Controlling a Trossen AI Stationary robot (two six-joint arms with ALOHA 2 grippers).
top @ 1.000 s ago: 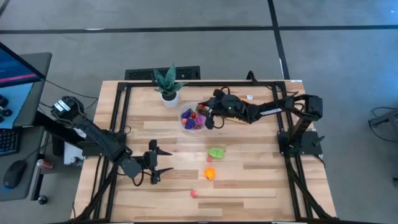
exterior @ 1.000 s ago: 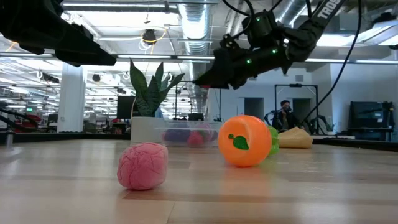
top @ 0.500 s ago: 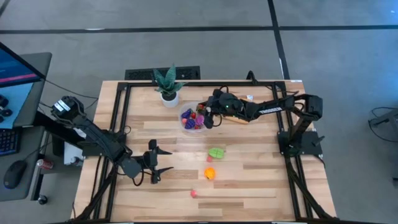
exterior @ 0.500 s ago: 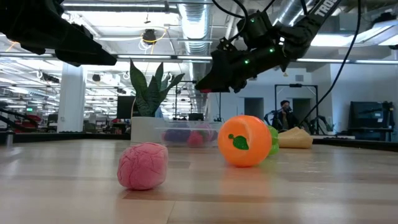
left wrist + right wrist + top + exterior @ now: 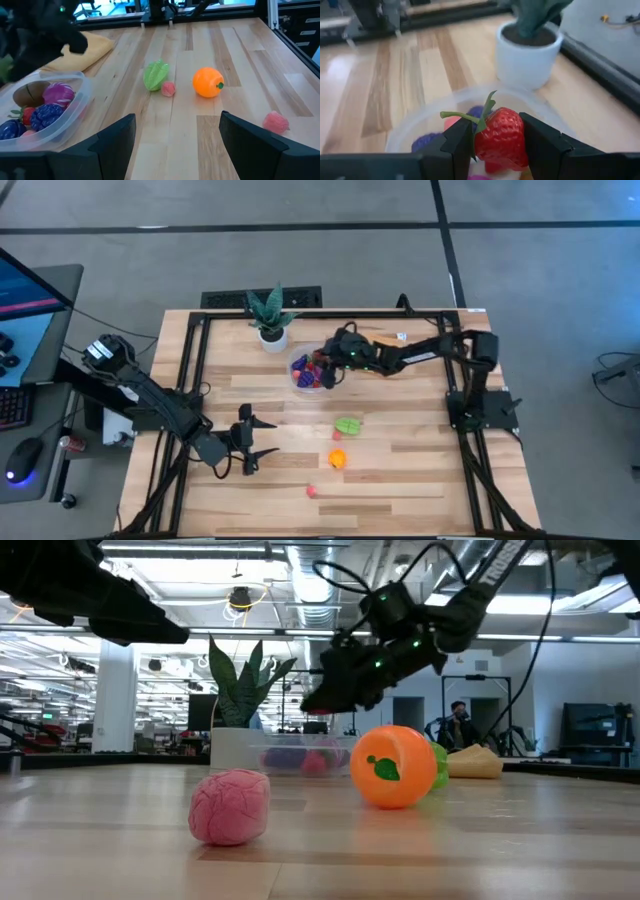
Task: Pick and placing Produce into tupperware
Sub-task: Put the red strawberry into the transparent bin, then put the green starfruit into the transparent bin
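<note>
The clear round tupperware (image 5: pixel 308 372) stands on the table near the potted plant and holds several purple, red and brown toy produce pieces (image 5: pixel 46 102). My right gripper (image 5: pixel 327 365) hovers over the tub, shut on a red toy strawberry (image 5: pixel 501 138). A green star fruit (image 5: pixel 348 424), a small red piece (image 5: pixel 168 89), an orange (image 5: pixel 338 459) and a pink piece (image 5: pixel 311 491) lie on the wood nearer the near edge. My left gripper (image 5: pixel 263 438) waits open above the table's left half, touching nothing. My right gripper pinches the strawberry by its red body (image 5: pixel 514 142) between the two fingers (image 5: pixel 459 146), one on each flank. The green stem (image 5: pixel 462 117) sticks out past the fingers. The strawberry is lifted clear, above the tub's opening (image 5: pixel 425 125).
A green plant in a white pot (image 5: pixel 270 330) stands just beyond the tub at the far edge. A flat tan cloth (image 5: pixel 85 47) lies beside the tub under the right arm. Black frame rails (image 5: pixel 196 370) run along the table's sides. Bare wood lies near the near edge.
My right gripper, still shut on the strawberry, has moved down a little over the tub, with hardly any shift sideways. The left arm and the loose produce have stayed where they were.
</note>
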